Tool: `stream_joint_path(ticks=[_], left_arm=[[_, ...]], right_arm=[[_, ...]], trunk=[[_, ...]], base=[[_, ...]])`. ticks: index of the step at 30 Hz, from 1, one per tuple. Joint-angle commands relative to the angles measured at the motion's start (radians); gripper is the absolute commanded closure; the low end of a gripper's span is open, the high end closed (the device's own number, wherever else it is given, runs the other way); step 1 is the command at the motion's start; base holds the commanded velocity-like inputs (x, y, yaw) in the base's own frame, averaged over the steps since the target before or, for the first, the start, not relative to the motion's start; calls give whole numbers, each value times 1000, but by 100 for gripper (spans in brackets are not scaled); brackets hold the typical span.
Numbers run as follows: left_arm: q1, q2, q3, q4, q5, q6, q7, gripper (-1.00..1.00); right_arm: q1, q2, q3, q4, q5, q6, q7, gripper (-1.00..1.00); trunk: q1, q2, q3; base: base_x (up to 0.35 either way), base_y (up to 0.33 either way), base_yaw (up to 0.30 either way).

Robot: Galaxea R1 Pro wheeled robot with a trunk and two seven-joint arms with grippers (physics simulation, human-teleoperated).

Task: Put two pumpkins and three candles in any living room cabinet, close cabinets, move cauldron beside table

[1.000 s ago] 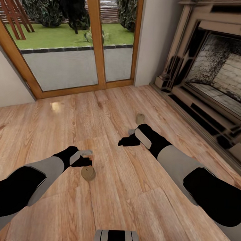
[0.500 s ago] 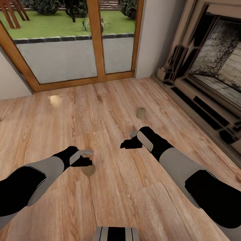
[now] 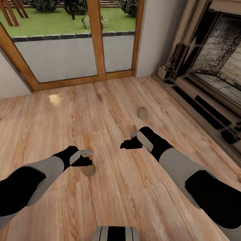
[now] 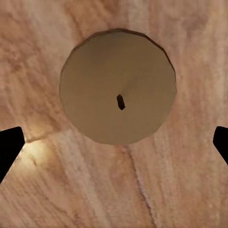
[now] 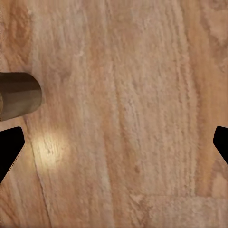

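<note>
At the left of the head view, the left gripper [image 3: 85, 157] hangs low over the wooden floor [image 3: 65, 122], directly above a tan candle [image 3: 88, 169] that stands upright on the boards. The left wrist view looks straight down on this candle [image 4: 118, 99]: a round flat top with a small dark wick at its middle, and the two dark fingertips [image 4: 9, 147] far apart at either edge of the picture, so the jaws stand wide and touch nothing.

Toward the middle, the right gripper [image 3: 131, 141] also points at the floor, over bare boards. Its wrist view shows the fingertips [image 5: 9, 149] at opposite edges, jaws wide and holding nothing, with the side of a second candle [image 5: 19, 95] at the edge of that picture. In the head view this second candle [image 3: 141, 112] stands upright on the floor beyond the right gripper, apart from it.

Behind, wood-framed glass doors [image 3: 71, 42] give onto a lawn. At the far right runs a stone fireplace [image 3: 219, 68] with a stepped hearth.
</note>
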Motion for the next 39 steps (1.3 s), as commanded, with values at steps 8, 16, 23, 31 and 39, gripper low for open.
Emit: stream_joint_path(ticks=[8,16,23,31,39], left_arm=[[0,0,-10,-1,9,4,2,-100],[0,-1,-10,-3,10,4,1,-100],[0,-1,-10,-5,10,4,1,-100],[0,-3,-9,-5,10,4,1,-100],[0,-7,-10,-4,9,4,3,-100]], right_arm=[[0,0,7,-1,-11,1,-10,-100],[0,0,7,-1,-11,1,-10,-100],[0,0,7,-1,-11,1,-10,-100],[0,0,7,-1,-10,1,-10,-100],[0,0,7,-1,-10,1,-10,-100]], trunk=[[0,0,-1],[0,0,-1],[2,-1,-12],[3,-2,-24],[3,-2,-24]], base=[[229,119,0],[13,7,0],[0,0,0],[0,0,0],[26,-33,0]])
